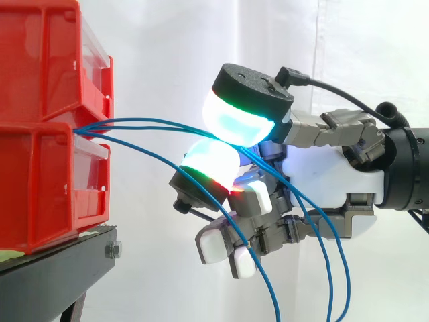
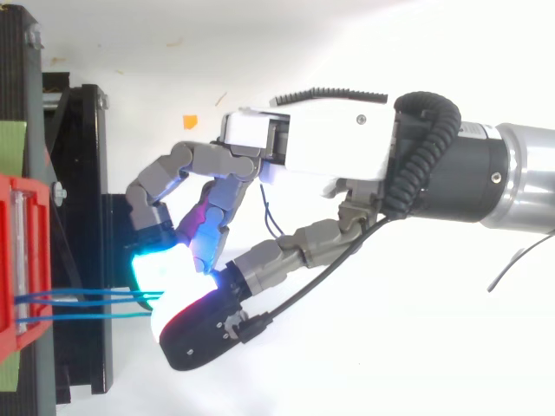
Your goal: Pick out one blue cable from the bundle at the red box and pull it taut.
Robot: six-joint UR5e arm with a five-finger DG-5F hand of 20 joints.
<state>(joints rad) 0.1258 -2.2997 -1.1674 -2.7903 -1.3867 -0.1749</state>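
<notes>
Hand (image 1: 335, 171) curled, its two big glowing pads (image 1: 234, 121) pinched on a blue cable (image 1: 144, 123). The cable runs fairly straight from the gap between the red bins (image 1: 40, 181). Other strands (image 1: 144, 149) sag below the palm.

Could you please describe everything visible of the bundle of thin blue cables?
The bundle of thin blue cables looks like smooth plastic-sheathed wire. Its strands leave the gap between the stacked red plastic bins, fan rightward in gentle arcs, and some pass between two glowing pads of the robot's hand, which pinch them. One strand droops free below; others hang down past the hand.
</notes>
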